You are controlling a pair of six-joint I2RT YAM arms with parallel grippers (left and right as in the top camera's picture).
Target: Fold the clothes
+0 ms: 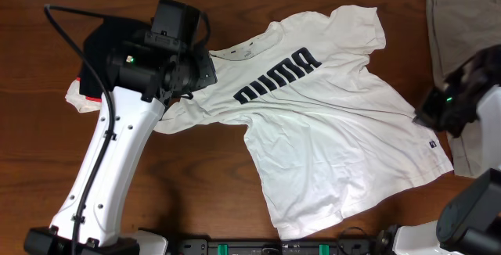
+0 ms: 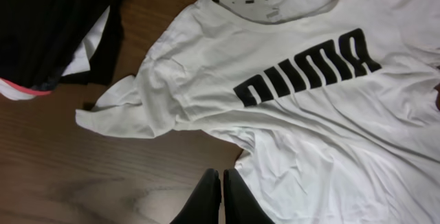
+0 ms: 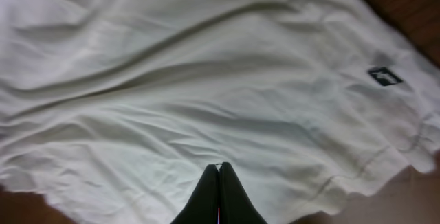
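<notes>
Both sets of fingers pressed together, nothing pinched in either

- T-shirt [image 1: 329, 130] lies flat, print side up, across the middle and right of the tabletop [image 1: 196, 184]. Long axis runs on a diagonal: collar [image 2: 275, 1] toward the far edge, left of centre, hem toward the near right corner
- Left gripper [image 2: 220, 189] hangs over the shirt's left flank. Its wrist view shows the side edge of the body just ahead of the tips, the bunched sleeve [image 2: 130, 107] ahead and to the left, and the lettering [image 2: 309, 66] ahead and to the right. Cannot tell whether the tips touch the cloth
- Right gripper [image 3: 220, 183] is over the lower body of the shirt, cloth filling its view. The hem tag [image 3: 383, 76] lies ahead and to the right, near the hem corner. Contact not clear here either
- Judgement: the left arm is the nearer one for the rumpled sleeve and the collar end, the right arm for the hem end. Either would have to open before it could take an edge
- Room: bare wood on the near left, between the left arm and the shirt's side edge, is the widest free patch
- Crowding: black garment [image 2: 48, 25] sits just beside the bunched sleeve at the left edge. Olive cloth [image 1: 454, 20] lies along the right edge, near the hem corner. The other sleeve reaches close to the far edge
- Risk, as judged: a sleeve pull leftward could snag the black garment
</notes>
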